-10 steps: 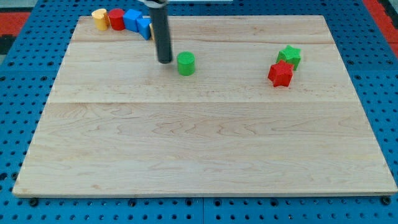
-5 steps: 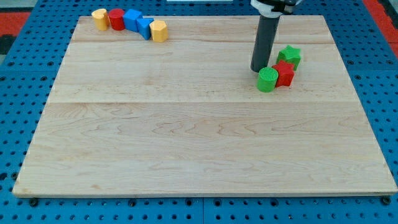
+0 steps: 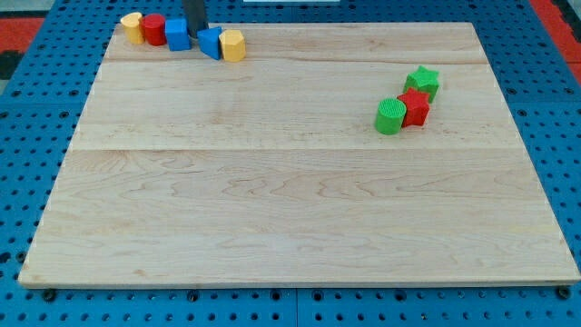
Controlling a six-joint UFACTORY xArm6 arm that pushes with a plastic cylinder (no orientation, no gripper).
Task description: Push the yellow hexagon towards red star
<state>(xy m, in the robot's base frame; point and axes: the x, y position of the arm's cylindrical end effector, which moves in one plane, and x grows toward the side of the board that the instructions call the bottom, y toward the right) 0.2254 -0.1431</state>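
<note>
Blue pegboard [image 3: 27, 136] surrounds everything, with a red patch at the view's top left corner. On it lies the table [image 3: 290, 200], a pale wooden board of long planks that fills most of the view.

No claw exists on this arm, so nothing can be said of spread or pinch; it ends in a dark rod. That rod enters from the view's top, near the left, and my tip [image 3: 195, 28] sits at the table's top edge, between the two blue blocks of the row there and touching or nearly touching them.

That row runs along the view's top left. From left to right it holds a yellow block [image 3: 132, 27] of rounded shape, a red cylinder [image 3: 153, 29] touching it, a blue block [image 3: 177, 35], then my tip, then a second blue block [image 3: 211, 43], and last the yellow hexagon [image 3: 233, 44], pressed against that second blue block at the row's right end.

Well apart, at the view's right, sits a cluster of three. The green star [image 3: 422, 82] is topmost, the red star [image 3: 415, 107] lies just below and left of it, touching, and a green cylinder [image 3: 390, 116] rests against the red star's left side.

Between the yellow hexagon and the red star stretches a wide span of table.
</note>
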